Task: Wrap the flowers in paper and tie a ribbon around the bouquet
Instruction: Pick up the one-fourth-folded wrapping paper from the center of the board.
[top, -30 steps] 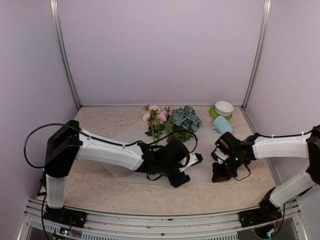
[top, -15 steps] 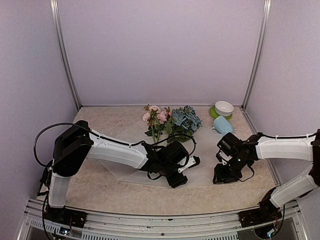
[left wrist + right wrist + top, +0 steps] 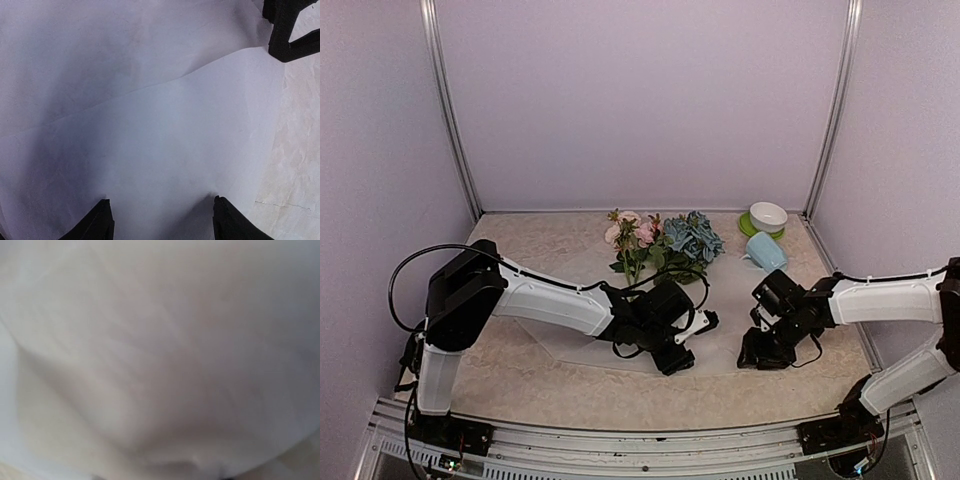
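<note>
Frosted white paper point(image 3: 720, 347) spread flat at table centre, one long crease across it. Flowers point(image 3: 660, 240) at its 12 o'clock edge, pink and blue heads toward the back wall, stems toward the sheet. Left gripper point(image 3: 162, 222) low over the sheet's front edge, fingers point(image 3: 100, 223) apart, only paper beneath. Right gripper point(image 3: 757, 352) at the sheet's 3 o'clock edge; fingers apart, wrist view all white blur. Pale blue mug point(image 3: 765, 250) and white bowl point(image 3: 768, 215) at 1 o'clock.
</note>
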Robot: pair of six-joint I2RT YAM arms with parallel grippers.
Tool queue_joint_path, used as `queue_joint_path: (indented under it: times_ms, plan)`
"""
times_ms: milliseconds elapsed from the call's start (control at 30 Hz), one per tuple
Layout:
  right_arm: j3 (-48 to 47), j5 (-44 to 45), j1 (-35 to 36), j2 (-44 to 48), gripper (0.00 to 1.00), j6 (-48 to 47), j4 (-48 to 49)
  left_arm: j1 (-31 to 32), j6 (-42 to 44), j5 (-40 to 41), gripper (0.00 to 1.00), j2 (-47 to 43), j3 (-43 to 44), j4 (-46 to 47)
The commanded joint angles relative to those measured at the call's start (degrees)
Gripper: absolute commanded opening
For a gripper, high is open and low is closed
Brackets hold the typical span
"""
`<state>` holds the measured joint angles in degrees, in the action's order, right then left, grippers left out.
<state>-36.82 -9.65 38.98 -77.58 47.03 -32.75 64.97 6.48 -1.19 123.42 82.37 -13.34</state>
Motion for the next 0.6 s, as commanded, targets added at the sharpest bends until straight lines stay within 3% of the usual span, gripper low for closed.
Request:
queue_joint_path:
  times_ms: [0, 433, 567]
  plan:
    - [1.21, -0.45, 0.57, -1.62, 0.45, 2.49, 3.35, -0.38, 0.05, -0.68, 0.66, 0.65, -1.83, -0.38]
    - [0.9, -2.0, 0.79, 5.29, 0.01, 3.93, 6.65, -1.09, -0.28, -1.18, 0.66, 0.81, -2.13, 0.12]
    - [-0.31, -0.9, 0.77, 4.8, 0.0, 2.94, 5.04, -1.21, -0.38, -1.07, 0.67, 0.75, -2.28, 0.08]
